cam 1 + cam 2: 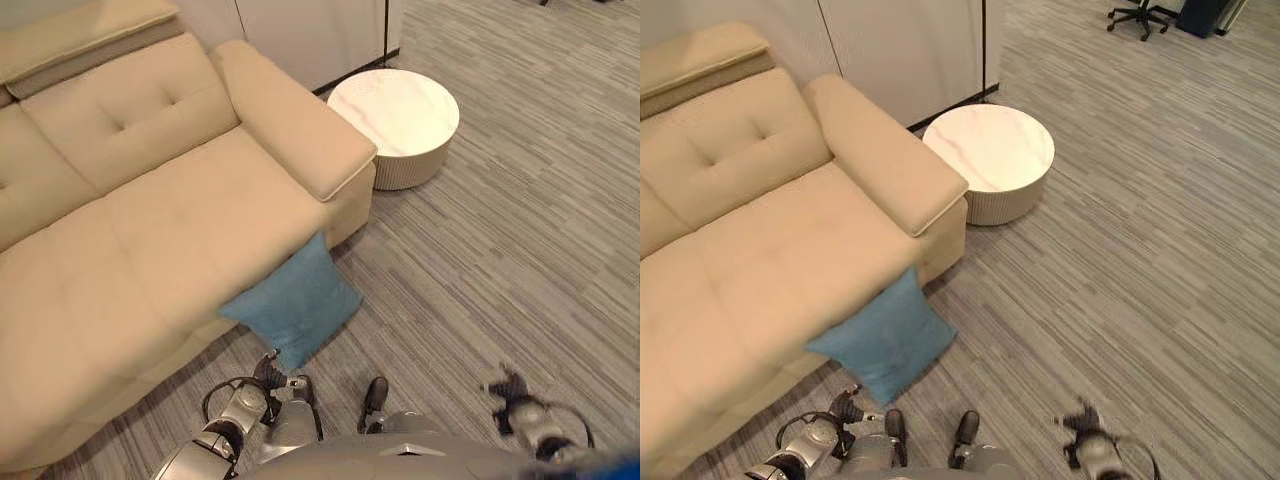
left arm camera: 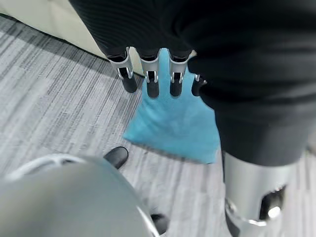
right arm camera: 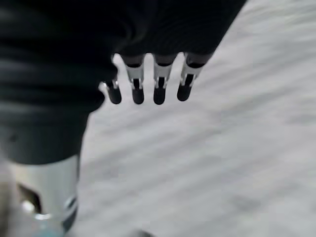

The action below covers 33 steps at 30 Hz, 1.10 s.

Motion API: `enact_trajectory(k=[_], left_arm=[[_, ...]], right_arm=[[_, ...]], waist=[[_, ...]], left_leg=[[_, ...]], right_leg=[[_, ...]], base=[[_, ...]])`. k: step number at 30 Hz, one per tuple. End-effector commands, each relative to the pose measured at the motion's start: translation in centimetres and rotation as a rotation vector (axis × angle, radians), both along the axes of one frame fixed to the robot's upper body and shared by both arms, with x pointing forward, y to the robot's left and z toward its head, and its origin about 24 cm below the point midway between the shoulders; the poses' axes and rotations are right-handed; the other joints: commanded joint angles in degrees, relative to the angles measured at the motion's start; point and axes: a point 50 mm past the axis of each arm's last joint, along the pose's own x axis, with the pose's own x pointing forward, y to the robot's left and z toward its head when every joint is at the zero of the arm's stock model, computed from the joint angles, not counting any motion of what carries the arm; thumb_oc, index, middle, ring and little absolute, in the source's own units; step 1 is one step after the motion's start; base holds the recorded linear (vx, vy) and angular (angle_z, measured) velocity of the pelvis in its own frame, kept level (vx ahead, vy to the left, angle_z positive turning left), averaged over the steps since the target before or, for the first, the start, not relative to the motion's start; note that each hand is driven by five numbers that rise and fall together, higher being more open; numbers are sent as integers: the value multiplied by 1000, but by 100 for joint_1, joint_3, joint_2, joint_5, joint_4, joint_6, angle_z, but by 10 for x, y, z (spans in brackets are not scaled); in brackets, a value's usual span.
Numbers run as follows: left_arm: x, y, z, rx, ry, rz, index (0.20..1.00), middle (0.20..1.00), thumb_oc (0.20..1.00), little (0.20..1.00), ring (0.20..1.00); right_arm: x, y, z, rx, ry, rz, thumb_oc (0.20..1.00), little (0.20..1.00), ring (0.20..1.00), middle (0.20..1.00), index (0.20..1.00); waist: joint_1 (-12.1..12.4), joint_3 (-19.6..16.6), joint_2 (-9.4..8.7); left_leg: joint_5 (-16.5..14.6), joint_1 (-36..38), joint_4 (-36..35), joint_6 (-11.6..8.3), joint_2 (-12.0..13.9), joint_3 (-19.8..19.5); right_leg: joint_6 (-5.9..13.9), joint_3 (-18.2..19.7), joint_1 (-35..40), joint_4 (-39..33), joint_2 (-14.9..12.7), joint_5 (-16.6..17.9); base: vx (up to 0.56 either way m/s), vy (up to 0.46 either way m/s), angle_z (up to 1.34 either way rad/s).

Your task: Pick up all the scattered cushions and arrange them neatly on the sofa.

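A blue cushion [image 1: 295,303] leans on the carpet against the front of the beige sofa [image 1: 150,230], below its right armrest. My left hand [image 1: 268,374] hangs just in front of the cushion's lower corner, apart from it, fingers [image 2: 153,81] relaxed and holding nothing. In the left wrist view the blue cushion [image 2: 175,123] lies past the fingertips. My right hand [image 1: 512,392] hangs over bare carpet at the lower right, fingers [image 3: 159,84] relaxed and empty.
A round white side table [image 1: 393,112] stands on the carpet beside the sofa's right armrest [image 1: 290,115]. A black office chair [image 1: 1140,15] is at the far back. Grey striped carpet [image 1: 500,250] spreads to the right.
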Motion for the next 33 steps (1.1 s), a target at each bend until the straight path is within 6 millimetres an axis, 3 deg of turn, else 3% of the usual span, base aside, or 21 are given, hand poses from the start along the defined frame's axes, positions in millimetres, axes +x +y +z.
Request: enact_trajectory(k=[1,3,7,8,9,11,12,14,20,24,26,28,30,33], left_arm=[[-7,4,-2,-1,30,15,1000,1000,1000,1000,1000],[-15,8,-4,-2,51,38,1000,1000,1000,1000,1000],[-18,20,-4,23,60,72,1000,1000,1000,1000,1000],[-16,23,-2,31,52,75,1000,1000,1000,1000,1000],[-14,25,-1,39,40,76,1000,1000,1000,1000,1000],[-13,25,-1,40,40,71,1000,1000,1000,1000,1000],[-13,25,-1,43,38,75,1000,1000,1000,1000,1000],[-11,26,0,46,30,73,1000,1000,1000,1000,1000],[-14,23,-2,37,39,80,1000,1000,1000,1000,1000],[-8,18,0,27,21,65,1000,1000,1000,1000,1000],[-4,15,0,17,10,61,1000,1000,1000,1000,1000],[2,12,2,11,-6,38,1000,1000,1000,1000,1000],[0,14,2,16,-1,39,1000,1000,1000,1000,1000],[-4,28,4,54,8,70,1000,1000,1000,1000,1000]], right_arm=[[3,2,1,1,-20,41,1000,1000,1000,1000,1000],[5,8,0,9,-16,74,1000,1000,1000,1000,1000],[14,15,0,22,-27,117,1000,1000,1000,1000,1000],[17,16,1,25,-39,119,1000,1000,1000,1000,1000],[17,14,1,26,-44,104,1000,1000,1000,1000,1000],[15,12,1,19,-31,101,1000,1000,1000,1000,1000],[16,12,1,17,-31,104,1000,1000,1000,1000,1000],[14,10,1,10,-21,104,1000,1000,1000,1000,1000],[16,9,2,11,-35,106,1000,1000,1000,1000,1000],[15,6,3,3,-37,97,1000,1000,1000,1000,1000],[14,4,3,-1,-36,87,1000,1000,1000,1000,1000],[10,1,3,-3,-22,74,1000,1000,1000,1000,1000],[9,2,2,-1,-16,73,1000,1000,1000,1000,1000],[15,9,2,9,-35,99,1000,1000,1000,1000,1000]], waist=[[58,-221,-72],[141,-253,-98],[225,-141,-71],[192,-100,-56],[135,-84,-46],[117,-81,-52],[58,-73,-51],[-4,-44,-86],[-53,-173,-176],[-96,-140,-192],[-131,-79,-204],[-209,-17,-211],[-219,-28,-204],[-177,-36,-286]], left_leg=[[-198,-176,379,193,-331,-243],[-228,-32,234,258,-383,-331],[-239,25,150,454,-511,-592],[-226,21,143,471,-527,-713],[-256,56,162,493,-626,-982],[-280,58,189,486,-690,-1145],[-309,83,200,465,-740,-1342],[-370,133,276,410,-843,-1660],[-338,134,243,95,-601,-1894],[-257,-40,367,-53,-375,-1774],[-215,-224,560,-71,-277,-1416],[-225,-471,870,-1,-96,-551],[-234,-474,860,21,-51,-367],[-246,-392,594,68,-79,-421]], right_leg=[[959,442,142,199,-467,-254],[972,436,180,339,-473,-319],[1126,496,-367,1708,-717,-430],[1180,680,-535,1996,-665,-419],[1165,1300,-692,1935,-436,-504],[1118,1603,-720,1608,-407,-448],[1155,1959,-895,1338,-400,-273],[1208,2298,-946,1101,-416,-139],[1065,1990,-576,838,-379,-211],[942,1668,-338,634,-344,-307],[888,1422,-193,529,-372,-381],[847,1110,-100,463,-455,-437],[838,1036,-64,457,-437,-457],[863,1009,-97,509,-423,-492]], base=[[69,71,-13],[83,135,8],[-1,150,28],[76,103,55],[107,31,61],[158,-54,115],[177,-98,99],[185,-156,46],[146,-248,71],[76,-214,64],[42,-120,62],[41,-88,63],[93,-6,122],[145,63,9]])
